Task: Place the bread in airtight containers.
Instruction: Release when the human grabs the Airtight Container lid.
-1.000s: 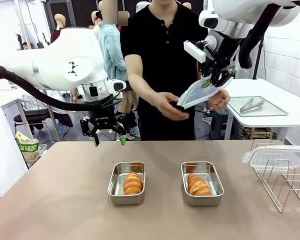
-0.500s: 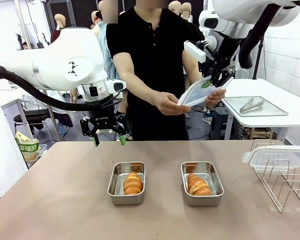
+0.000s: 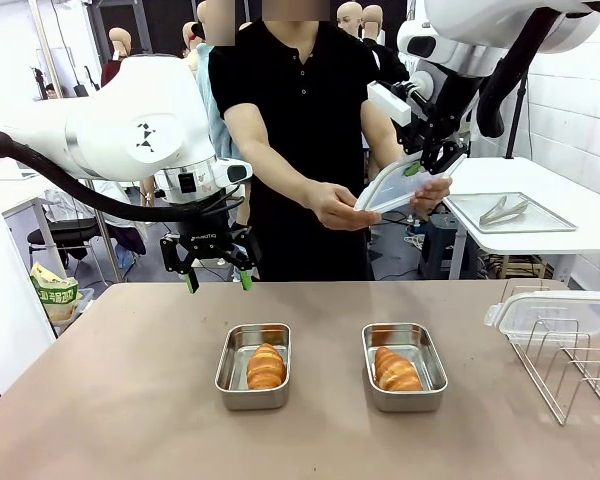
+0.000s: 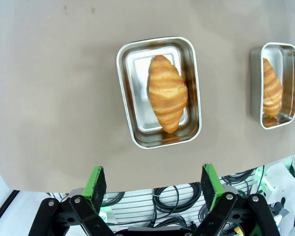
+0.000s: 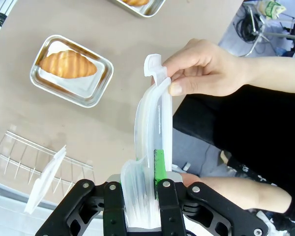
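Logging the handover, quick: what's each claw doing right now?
Left claw: open, holding nothing.
Right claw: closed on a clear lid that the person's hand also holds.

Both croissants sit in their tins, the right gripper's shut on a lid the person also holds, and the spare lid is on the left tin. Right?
Not quite: the spare lid lies on the wire rack, as the front view shows; the left tin is uncovered. The rest holds.
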Tool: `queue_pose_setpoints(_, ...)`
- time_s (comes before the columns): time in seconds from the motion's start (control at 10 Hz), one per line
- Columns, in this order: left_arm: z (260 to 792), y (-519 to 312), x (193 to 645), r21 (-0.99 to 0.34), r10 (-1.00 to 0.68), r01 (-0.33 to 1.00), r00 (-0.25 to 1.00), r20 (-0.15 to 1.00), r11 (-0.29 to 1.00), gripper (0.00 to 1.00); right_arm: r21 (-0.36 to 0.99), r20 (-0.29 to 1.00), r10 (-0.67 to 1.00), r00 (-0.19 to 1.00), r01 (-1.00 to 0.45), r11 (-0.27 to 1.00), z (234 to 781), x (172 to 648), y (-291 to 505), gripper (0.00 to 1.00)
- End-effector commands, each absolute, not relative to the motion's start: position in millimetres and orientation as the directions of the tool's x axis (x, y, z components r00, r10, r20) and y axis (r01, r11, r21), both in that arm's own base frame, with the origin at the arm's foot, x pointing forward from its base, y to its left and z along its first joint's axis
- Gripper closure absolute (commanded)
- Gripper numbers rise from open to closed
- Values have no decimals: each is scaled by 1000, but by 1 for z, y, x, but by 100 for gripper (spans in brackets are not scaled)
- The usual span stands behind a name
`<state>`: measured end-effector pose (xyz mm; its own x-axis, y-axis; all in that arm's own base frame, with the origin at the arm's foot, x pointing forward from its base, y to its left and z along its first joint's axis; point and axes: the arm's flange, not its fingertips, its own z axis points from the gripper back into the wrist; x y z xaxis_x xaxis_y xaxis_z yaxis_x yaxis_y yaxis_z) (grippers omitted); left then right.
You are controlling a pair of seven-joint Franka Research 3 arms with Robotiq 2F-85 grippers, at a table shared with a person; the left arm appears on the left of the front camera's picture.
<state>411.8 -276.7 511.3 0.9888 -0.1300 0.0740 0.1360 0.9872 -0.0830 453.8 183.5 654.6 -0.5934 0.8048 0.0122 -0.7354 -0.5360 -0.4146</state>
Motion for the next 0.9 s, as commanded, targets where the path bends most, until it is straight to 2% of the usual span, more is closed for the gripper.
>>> queue_pose_setpoints(0.0, 512, -275, 411, -79, -128, 134, 989, 77, 988, 0, -418, 6, 800, -600, -728, -544, 656, 453, 182, 100)
queue_pose_setpoints(0.2, 512, -275, 411, -79, -128, 134, 989, 77, 988, 0, -403, 7, 792, -610, -727, -556, 655, 453, 186, 100)
queue_pose_setpoints(0.3, 512, -275, 411, -79, -128, 134, 989, 77, 988, 0, -386, 5, 784, -621, -724, -572, 655, 454, 188, 96)
queue_pose_setpoints(0.8, 512, -275, 411, -79, -128, 134, 989, 77, 988, 0, -396, -19, 791, -612, -722, -568, 659, 452, 191, 2)
